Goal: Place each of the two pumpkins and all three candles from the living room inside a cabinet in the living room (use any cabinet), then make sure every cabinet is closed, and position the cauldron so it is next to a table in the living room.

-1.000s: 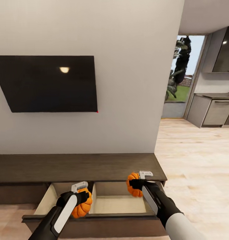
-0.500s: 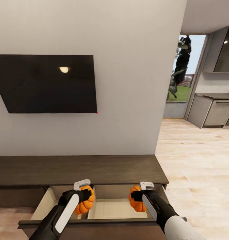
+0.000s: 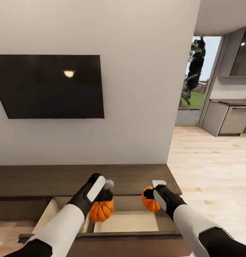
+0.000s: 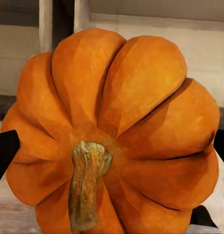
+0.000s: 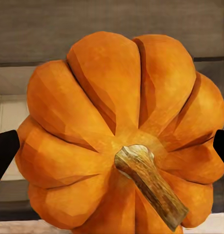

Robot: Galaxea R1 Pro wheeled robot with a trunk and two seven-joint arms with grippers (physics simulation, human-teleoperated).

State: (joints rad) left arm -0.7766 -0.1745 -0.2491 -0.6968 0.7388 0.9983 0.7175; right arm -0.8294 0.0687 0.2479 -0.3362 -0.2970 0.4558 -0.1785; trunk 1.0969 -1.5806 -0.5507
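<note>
Head view, left to right. Wall-mounted black screen [image 3: 51, 86] at 10 o'clock. Below it, the dark-brown cabinet [image 3: 83, 178] with one drawer [image 3: 123, 220] pulled open, pale interior exposed. At 6 o'clock, the left gripper [image 3: 103, 200] pinches one pumpkin [image 3: 101, 210] above the drawer's left part; its fingers press the ribbed flanks. At 5 o'clock, the right gripper [image 3: 149, 200] pinches the other pumpkin [image 3: 150, 202] over the drawer's right part, near the back wall. Kitchen units [image 3: 228, 117] at 2 o'clock.
</note>
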